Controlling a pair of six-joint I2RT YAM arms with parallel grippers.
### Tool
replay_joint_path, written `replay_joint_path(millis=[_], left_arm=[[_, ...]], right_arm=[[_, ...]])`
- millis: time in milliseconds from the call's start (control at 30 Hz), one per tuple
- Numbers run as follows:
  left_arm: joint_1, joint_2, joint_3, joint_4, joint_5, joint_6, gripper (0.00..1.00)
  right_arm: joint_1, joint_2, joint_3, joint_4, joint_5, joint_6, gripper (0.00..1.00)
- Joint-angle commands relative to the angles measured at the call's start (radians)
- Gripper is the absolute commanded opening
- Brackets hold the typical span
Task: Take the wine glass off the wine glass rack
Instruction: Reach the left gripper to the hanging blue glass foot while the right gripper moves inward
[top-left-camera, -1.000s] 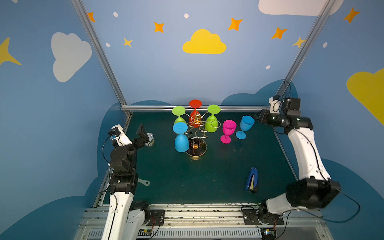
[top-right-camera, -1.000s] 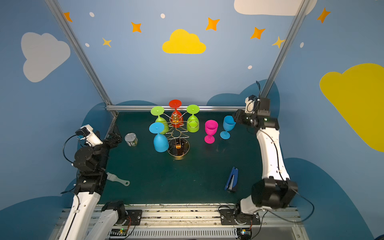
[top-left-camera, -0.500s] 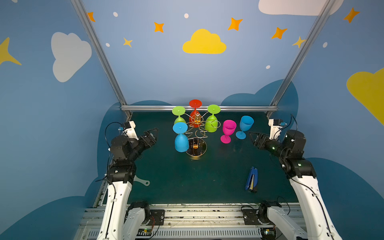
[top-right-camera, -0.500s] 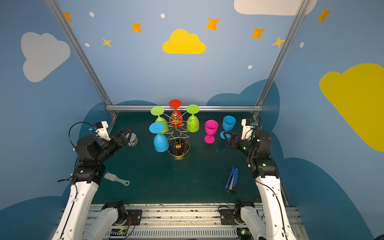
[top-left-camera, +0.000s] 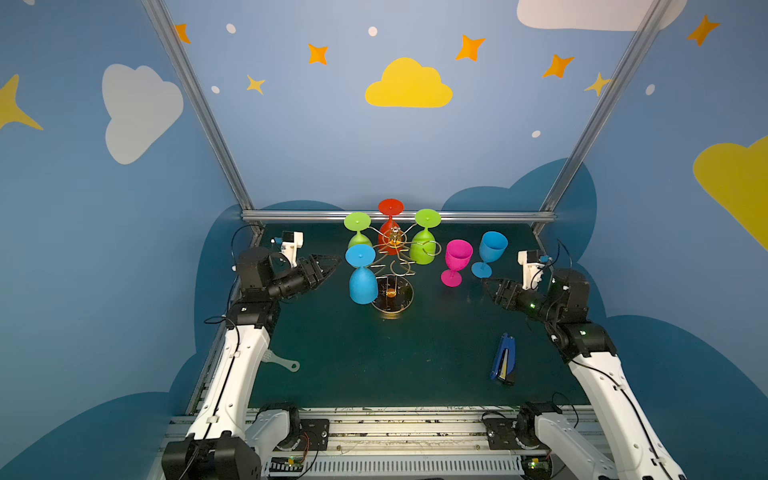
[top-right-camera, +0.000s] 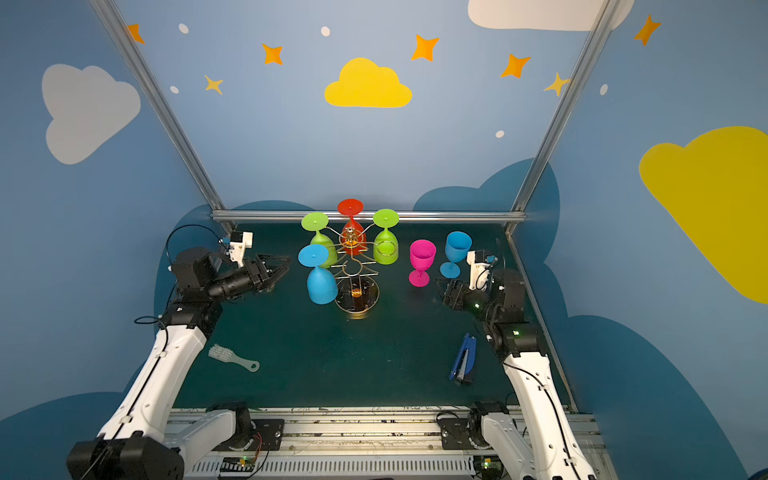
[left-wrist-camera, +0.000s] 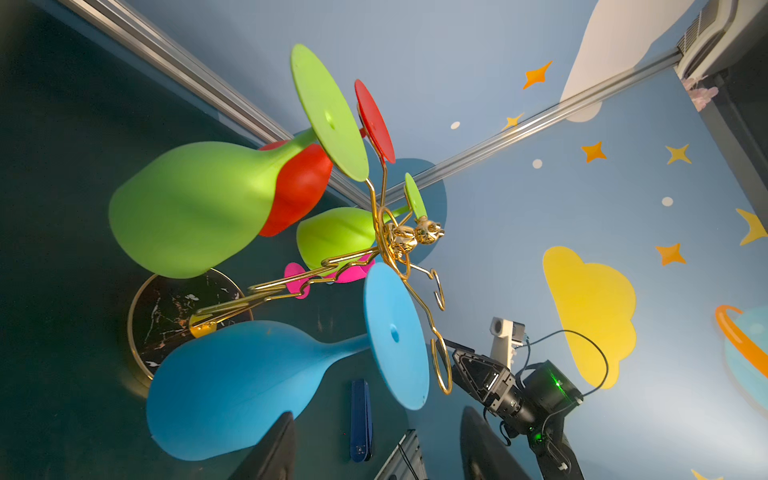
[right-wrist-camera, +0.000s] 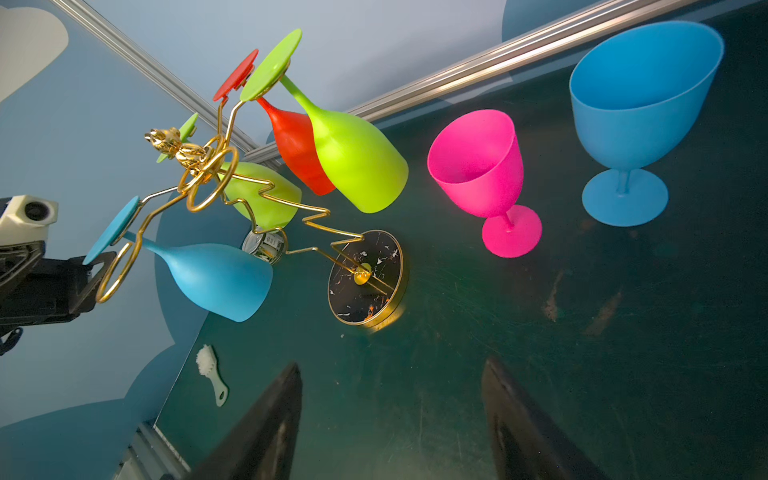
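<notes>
The gold wine glass rack (top-left-camera: 392, 266) stands mid-table on its round base (top-right-camera: 357, 296). Four wine glasses hang upside down from it: blue (top-left-camera: 362, 278) at the front left, two green (top-left-camera: 358, 235) (top-left-camera: 423, 247) and red (top-left-camera: 390, 226) behind. A pink glass (top-left-camera: 457, 259) and a blue glass (top-left-camera: 491, 249) stand upright on the table to the right. My left gripper (top-left-camera: 332, 262) is open, level with the hanging blue glass (left-wrist-camera: 232, 395) and just left of it. My right gripper (top-left-camera: 488, 286) is open and low, in front of the two standing glasses (right-wrist-camera: 478, 166).
A white brush (top-left-camera: 282, 361) lies by the left arm. A blue stapler (top-left-camera: 503, 361) lies front right. A small metal tin (right-wrist-camera: 266, 247) sits to the left of the rack. An aluminium rail (top-left-camera: 395, 216) marks the table's back edge.
The left arm swung in from the left edge towards the hanging blue glass, its jaws narrowing. The right arm dropped from beside the standing blue glass to a low spot further forward.
</notes>
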Motion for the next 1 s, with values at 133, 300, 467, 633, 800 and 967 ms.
replay_joint_path(millis=[133,300,467,633,800,967], left_arm=[[-0.068,0.076,0.082,0.015,-0.006,0.049,0.60],[-0.092,0.128,0.104,0.033,-0.013,0.050,0.57],[-0.100,0.157,0.118,0.029,-0.020,0.059,0.49],[-0.104,0.165,0.125,0.036,-0.030,0.054,0.41],[-0.105,0.171,0.128,0.041,-0.027,0.050,0.33],[-0.107,0.173,0.123,0.047,-0.028,0.042,0.31]], right_arm=[[0.022,-0.036,-0.001,0.011,-0.013,0.013,0.68],[0.024,-0.070,0.004,-0.004,0.010,0.015,0.68],[0.025,-0.103,0.016,-0.024,0.031,0.009,0.68],[0.026,-0.118,0.022,-0.024,0.030,0.013,0.68],[0.026,-0.121,0.028,-0.028,0.028,0.014,0.69],[0.026,-0.127,0.028,-0.029,0.030,0.016,0.68]])
